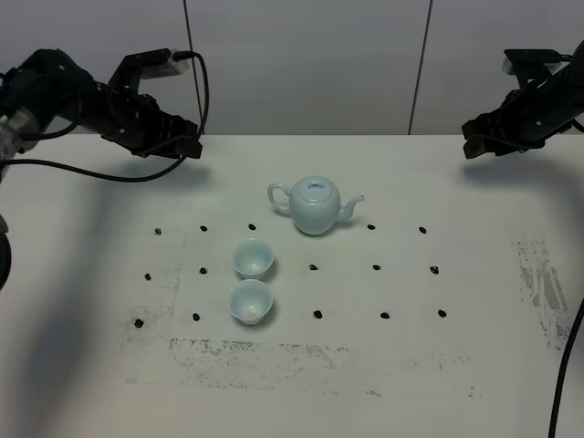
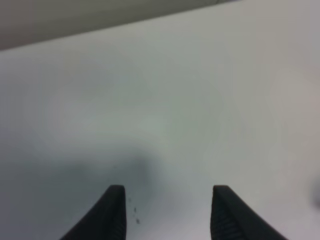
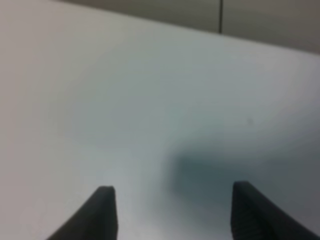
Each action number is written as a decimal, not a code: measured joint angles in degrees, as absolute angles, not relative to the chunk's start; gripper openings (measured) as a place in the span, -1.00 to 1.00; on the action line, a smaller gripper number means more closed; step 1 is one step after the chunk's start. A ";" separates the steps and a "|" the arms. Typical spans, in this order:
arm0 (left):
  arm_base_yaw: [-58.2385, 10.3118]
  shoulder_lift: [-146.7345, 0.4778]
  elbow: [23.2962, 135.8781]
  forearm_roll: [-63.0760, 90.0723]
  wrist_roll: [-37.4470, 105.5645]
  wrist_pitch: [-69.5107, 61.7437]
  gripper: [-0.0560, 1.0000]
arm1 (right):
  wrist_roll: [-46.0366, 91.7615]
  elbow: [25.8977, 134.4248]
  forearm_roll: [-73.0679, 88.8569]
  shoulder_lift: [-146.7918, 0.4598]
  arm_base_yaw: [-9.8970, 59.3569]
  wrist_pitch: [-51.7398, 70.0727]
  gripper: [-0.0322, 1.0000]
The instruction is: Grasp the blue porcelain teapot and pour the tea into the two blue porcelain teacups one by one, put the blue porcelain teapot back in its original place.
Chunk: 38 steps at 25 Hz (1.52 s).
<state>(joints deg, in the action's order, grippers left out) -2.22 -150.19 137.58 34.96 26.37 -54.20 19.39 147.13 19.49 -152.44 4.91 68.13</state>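
The left arm (image 1: 78,96) and right arm (image 1: 538,109) are showing boxy matte-black housings. A black cable (image 1: 204,87) is looping off the left one. The left tool (image 2: 167,192) and right tool (image 3: 170,192) are ending in tapering black fingers (image 2: 222,217) with ribbed inner faces.

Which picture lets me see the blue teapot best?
The high outside view. The pale-blue round porcelain teapot stands there whole on the white table, with lid, spout and handle showing. The left wrist view shows just a blurred sliver of it at the right edge, the right one only bare table beyond black fingers.
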 joint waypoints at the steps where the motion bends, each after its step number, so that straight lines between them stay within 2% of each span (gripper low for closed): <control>1: -2.90 -149.83 137.58 31.39 25.09 -54.79 -0.12 | 18.64 147.13 17.74 -152.04 4.91 68.71 -0.03; 6: -6.80 -143.76 132.75 12.40 20.29 -55.25 -0.21 | 16.84 139.27 9.44 -144.43 4.91 68.49 -0.07; 10: -7.90 -136.20 124.47 5.30 18.01 -54.40 -0.29 | 14.99 133.05 5.18 -137.82 4.91 69.80 -0.07; 15: -7.72 -126.81 113.44 4.01 16.18 -49.26 -0.34 | 13.91 127.96 6.95 -131.25 4.45 69.94 -0.08; 21: -7.72 -112.87 94.15 4.01 15.93 -34.66 -0.34 | 14.11 117.42 8.79 -122.66 3.72 69.74 -0.08; 28: -7.72 -98.60 76.91 4.01 15.86 -25.47 -0.34 | 18.68 104.82 13.27 -112.87 7.04 61.80 -0.08; 38: -7.72 -76.75 57.49 4.06 14.49 -23.01 -0.34 | 20.65 101.34 13.60 -106.27 11.97 61.26 -0.08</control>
<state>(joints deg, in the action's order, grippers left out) -7.72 -76.75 57.49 4.06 14.49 -23.01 20.65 101.34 13.60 -106.27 11.97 61.26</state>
